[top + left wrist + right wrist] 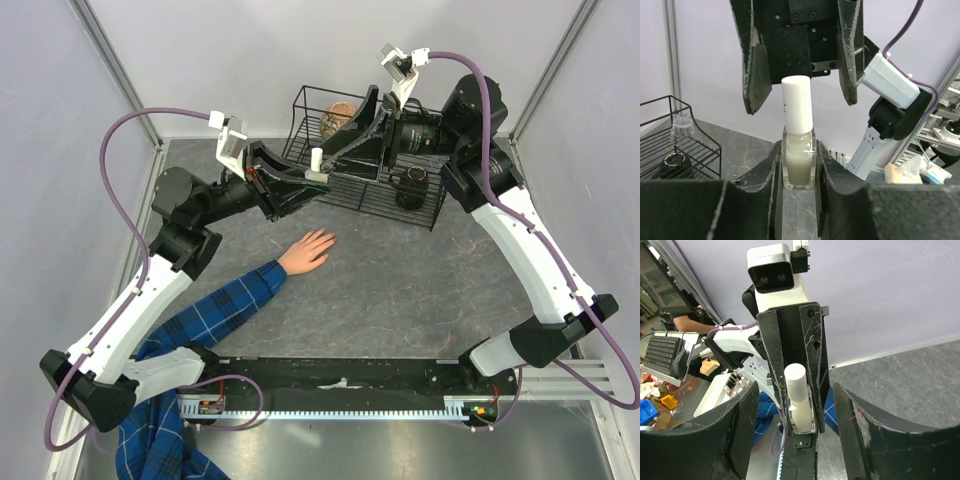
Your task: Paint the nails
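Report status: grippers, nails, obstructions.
Left gripper shut on bottle, cap on. Right gripper open, straddling the cap. Hand flat on table, nails clear of both grippers. Nothing blocking.

A black wire rack (322, 88) stands at twelve o'clock on the dark grey mottled surface (400, 290). It holds a brown rounded object (338, 120) and a dark round jar (412, 186). A small clear bottle with a white cap (798, 115) is upright near the rack's eight o'clock edge.

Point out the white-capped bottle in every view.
Top external: the bottle is upper centre, beside the wire rack.
Left wrist: centre, upright between the near jaws.
Right wrist: lower centre, in the facing jaws.
Shared landmark: the left gripper clamped on it.
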Controlling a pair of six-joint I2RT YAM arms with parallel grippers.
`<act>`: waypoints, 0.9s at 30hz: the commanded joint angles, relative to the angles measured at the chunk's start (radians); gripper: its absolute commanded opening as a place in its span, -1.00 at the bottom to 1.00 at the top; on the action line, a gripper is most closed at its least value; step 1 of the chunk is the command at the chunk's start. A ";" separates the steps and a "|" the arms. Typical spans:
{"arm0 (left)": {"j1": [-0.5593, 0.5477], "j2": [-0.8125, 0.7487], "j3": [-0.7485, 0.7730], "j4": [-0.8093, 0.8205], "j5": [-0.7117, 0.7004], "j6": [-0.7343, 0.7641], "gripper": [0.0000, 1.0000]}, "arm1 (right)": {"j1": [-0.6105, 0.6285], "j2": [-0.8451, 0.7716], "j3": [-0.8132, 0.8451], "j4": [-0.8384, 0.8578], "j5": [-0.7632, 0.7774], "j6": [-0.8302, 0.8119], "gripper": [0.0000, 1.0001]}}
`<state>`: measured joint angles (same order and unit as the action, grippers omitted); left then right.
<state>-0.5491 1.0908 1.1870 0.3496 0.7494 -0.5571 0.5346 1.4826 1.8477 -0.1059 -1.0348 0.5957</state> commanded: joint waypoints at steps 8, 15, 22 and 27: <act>0.011 0.012 0.000 0.084 0.057 -0.073 -0.96 | 0.001 0.018 0.011 0.048 -0.033 -0.002 0.21; 0.012 0.032 0.011 0.086 0.073 -0.096 -0.96 | 0.002 0.039 0.025 0.049 -0.051 -0.004 0.05; 0.015 0.044 0.025 0.083 0.070 -0.101 -0.97 | 0.002 0.038 0.019 0.046 -0.057 -0.011 -0.19; 0.017 0.050 0.039 0.065 0.045 -0.089 -0.97 | 0.001 0.033 0.007 0.041 -0.057 -0.016 -0.56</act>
<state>-0.5377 1.1397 1.1870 0.3775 0.7998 -0.6247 0.5346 1.5261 1.8477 -0.1020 -1.0706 0.5949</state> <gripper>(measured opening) 0.300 0.278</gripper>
